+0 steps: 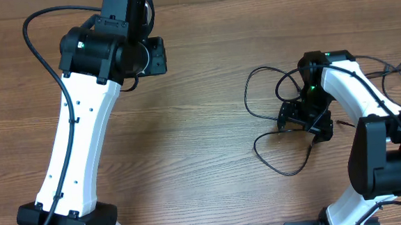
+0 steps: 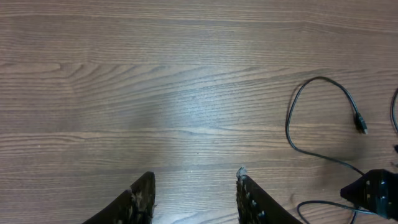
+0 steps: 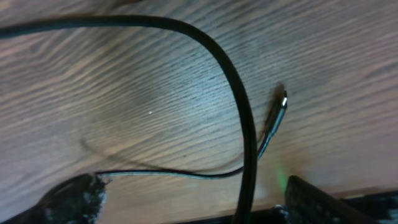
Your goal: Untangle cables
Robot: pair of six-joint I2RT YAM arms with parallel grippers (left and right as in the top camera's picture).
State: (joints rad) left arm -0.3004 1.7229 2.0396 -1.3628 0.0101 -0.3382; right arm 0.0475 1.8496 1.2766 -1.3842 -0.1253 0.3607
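1. The thin black cables [image 1: 248,99] lie in loose, overlapping loops on the right side of the brown wood-grain table [image 1: 201,126], well apart from the left arm.
2. From overhead, one open loop bulges towards the table's middle. Another curls nearer the front edge, and more strands trail off towards the right edge.
3. The white-and-black right arm [image 1: 356,92] reaches into this tangle, with its black wrist directly over the loops.
4. The right gripper [image 3: 193,186] has its two fingers spread wide. In the right wrist view one dark fingertip [image 3: 74,196] sits low on the left and the other low on the right.
5. A black cord [image 3: 247,124], large because it is so close to the lens, sweeps in from the upper left. It bends downward and passes between those fingers, which are not closed on it.
6. A thinner strand runs from beside the left fingertip across to a slim silver-tipped plug [image 3: 277,118], which lies on the wood pointing up and to the right.
7. The white-and-black left arm [image 1: 77,141] stretches to the far left part of the table.
8. The left gripper [image 2: 194,180] is spread apart and empty, with only bare wood between its fingers.
9. The left wrist view shows several cable loops at its right side, one ending in a small dark plug [image 2: 360,123] that lies flat on the table.
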